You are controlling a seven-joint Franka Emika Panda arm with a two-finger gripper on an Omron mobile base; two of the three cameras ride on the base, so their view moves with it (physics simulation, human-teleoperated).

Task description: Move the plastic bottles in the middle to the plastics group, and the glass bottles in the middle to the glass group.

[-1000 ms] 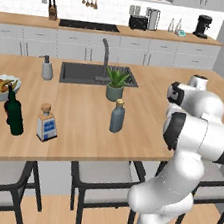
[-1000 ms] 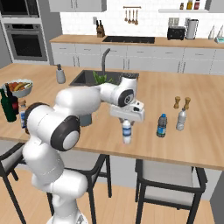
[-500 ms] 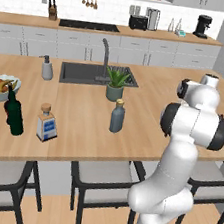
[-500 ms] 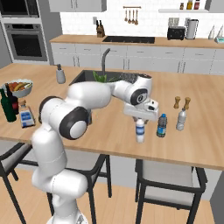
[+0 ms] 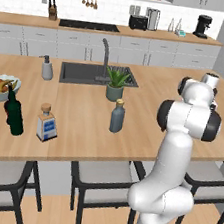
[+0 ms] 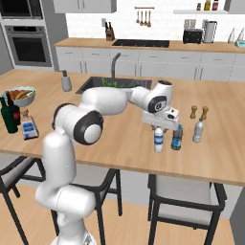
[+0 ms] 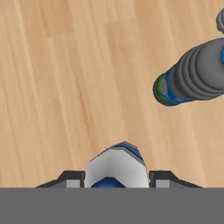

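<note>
The small white plastic bottle (image 6: 158, 139) is hanging upright, long axis vertical, directly beneath the end effector (image 6: 159, 128), its base looking at or just above the bench (image 6: 119, 139). The relation that matters is sideways: the blue bottle (image 6: 177, 138) of the plastics group is standing just beside it on the side away from the arm's base, with the pale clear bottle (image 6: 198, 130) a little beyond. In the hand view the end effector (image 7: 116, 180) is pinching the white bottle (image 7: 117, 166) between its fingers, spread about the bottle's width around it, while the blue bottle (image 7: 188, 76) is sitting near, apart from it.
</note>
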